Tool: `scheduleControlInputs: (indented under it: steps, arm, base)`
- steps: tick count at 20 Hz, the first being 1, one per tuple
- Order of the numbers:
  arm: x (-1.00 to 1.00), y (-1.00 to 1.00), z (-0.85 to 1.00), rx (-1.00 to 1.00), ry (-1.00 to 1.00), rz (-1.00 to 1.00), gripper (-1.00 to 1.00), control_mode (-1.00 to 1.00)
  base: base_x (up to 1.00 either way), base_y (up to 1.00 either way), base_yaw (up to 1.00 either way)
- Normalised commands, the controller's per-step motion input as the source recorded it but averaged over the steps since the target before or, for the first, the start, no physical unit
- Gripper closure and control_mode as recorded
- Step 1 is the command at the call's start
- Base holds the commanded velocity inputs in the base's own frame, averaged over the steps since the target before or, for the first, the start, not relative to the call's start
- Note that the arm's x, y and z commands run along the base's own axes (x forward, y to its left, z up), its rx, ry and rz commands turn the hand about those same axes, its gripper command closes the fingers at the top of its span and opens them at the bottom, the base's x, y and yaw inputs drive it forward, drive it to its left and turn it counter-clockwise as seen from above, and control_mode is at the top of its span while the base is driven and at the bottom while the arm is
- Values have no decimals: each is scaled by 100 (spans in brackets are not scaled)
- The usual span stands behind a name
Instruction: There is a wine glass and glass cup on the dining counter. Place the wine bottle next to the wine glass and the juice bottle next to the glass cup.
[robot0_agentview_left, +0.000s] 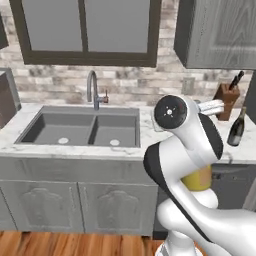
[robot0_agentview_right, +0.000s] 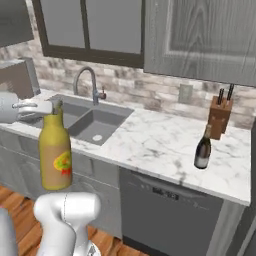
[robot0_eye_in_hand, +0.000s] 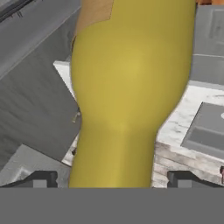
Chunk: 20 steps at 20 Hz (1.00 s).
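The gripper (robot0_eye_in_hand: 112, 179) is clamping the juice bottle (robot0_agentview_right: 55, 150) by its neck, holding it aloft before the sink (robot0_agentview_right: 92, 122). The wine bottle (robot0_agentview_right: 202, 149) is standing on the marble counter (robot0_agentview_right: 155, 145). Judged next: carrying the juice to the glass cup.

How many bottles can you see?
2. The yellow juice bottle is held up in the gripper, off the counter. The dark wine bottle stands on the marble sink counter near the knife block.
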Motion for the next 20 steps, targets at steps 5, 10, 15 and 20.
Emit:
scheduleControlInputs:
  steps: [5,10,15,20]
  arm:
    - [0,0,0,0,0,0,100,100]
    - [0,0,0,0,0,0,100,100]
    - [0,0,0,0,0,0,100,100]
    - [0,0,0,0,0,0,100,100]
  base:
    - [-28,66,40]
    - [-8,54,56]
    - [0,14,66]
    - [8,1,70]
